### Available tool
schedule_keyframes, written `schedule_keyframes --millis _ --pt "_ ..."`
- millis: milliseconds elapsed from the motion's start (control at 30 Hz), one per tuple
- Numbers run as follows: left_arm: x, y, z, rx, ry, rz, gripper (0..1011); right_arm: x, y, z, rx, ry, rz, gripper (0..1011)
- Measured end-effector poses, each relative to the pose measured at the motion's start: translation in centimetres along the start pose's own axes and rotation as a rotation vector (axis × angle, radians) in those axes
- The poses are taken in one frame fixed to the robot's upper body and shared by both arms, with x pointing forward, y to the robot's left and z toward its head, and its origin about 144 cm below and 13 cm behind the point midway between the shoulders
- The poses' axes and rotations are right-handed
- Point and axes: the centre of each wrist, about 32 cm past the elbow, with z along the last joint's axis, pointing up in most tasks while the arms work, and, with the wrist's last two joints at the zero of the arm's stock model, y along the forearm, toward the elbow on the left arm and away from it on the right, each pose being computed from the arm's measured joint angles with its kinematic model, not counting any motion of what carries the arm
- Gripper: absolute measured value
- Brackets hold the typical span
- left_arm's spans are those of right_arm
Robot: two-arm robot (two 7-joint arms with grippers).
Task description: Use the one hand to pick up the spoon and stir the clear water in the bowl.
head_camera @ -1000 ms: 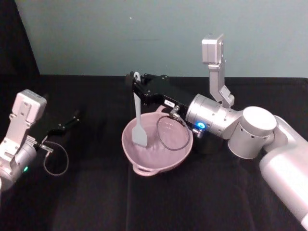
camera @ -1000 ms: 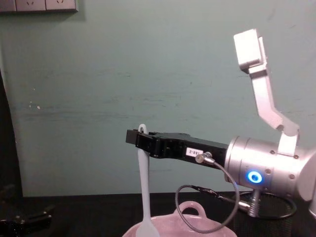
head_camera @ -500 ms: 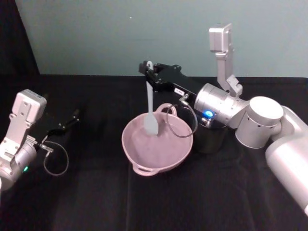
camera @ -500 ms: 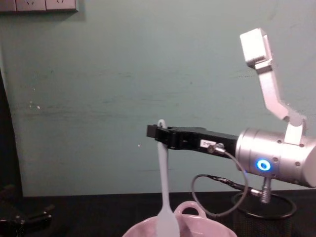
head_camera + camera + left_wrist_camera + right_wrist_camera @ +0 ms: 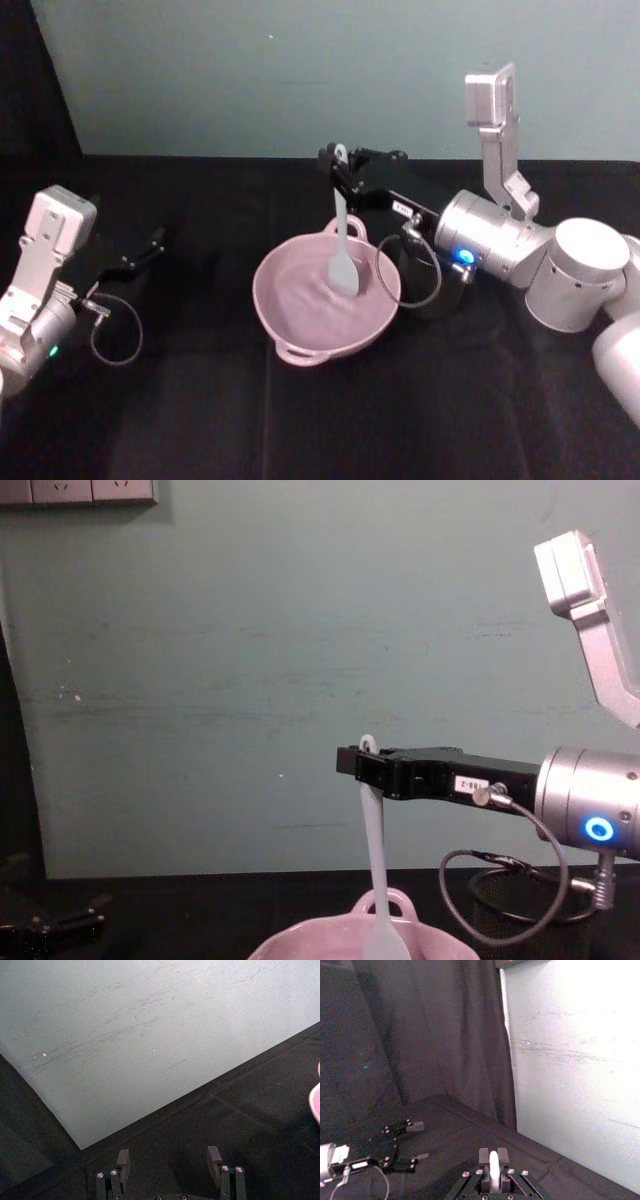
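Note:
My right gripper (image 5: 340, 162) is shut on the top of the white spoon's (image 5: 343, 245) handle above the pink bowl (image 5: 290, 325). The spoon hangs straight down, its flat end inside the bowl just right of the middle. From the chest, the right gripper (image 5: 366, 761) holds the spoon (image 5: 377, 870) upright over the bowl's rim (image 5: 300, 940). The right wrist view has the spoon's handle tip (image 5: 493, 1164) clamped between the right gripper's fingers (image 5: 485, 1155). My left gripper (image 5: 150, 243) rests parked at the table's left, open, with its fingers (image 5: 123, 1158) apart over black cloth.
A black wire-mesh cup (image 5: 440, 290) stands just right of the bowl, under my right wrist. A grey cable loop (image 5: 418, 275) dangles from the right wrist near the bowl's right rim. Black cloth covers the table, and a teal wall (image 5: 250, 70) lies behind.
My right gripper has carried the spoon rightward over the bowl, from the left side to just right of the middle. The left arm has stayed still.

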Motion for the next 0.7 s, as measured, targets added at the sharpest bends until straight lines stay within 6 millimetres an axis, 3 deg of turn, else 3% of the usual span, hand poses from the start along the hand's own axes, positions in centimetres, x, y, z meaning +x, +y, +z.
schedule_keyframes --millis 333,700 --pt "0.0 0.0 0.0 0.0 0.0 0.0 1011 -2.1 -0.1 0.2 -0.014 -0.015 0.048 107" --pt "0.0 0.0 0.0 0.0 0.0 0.0 1011 -3.1 2.0 -0.1 0.0 0.007 0.105 107"
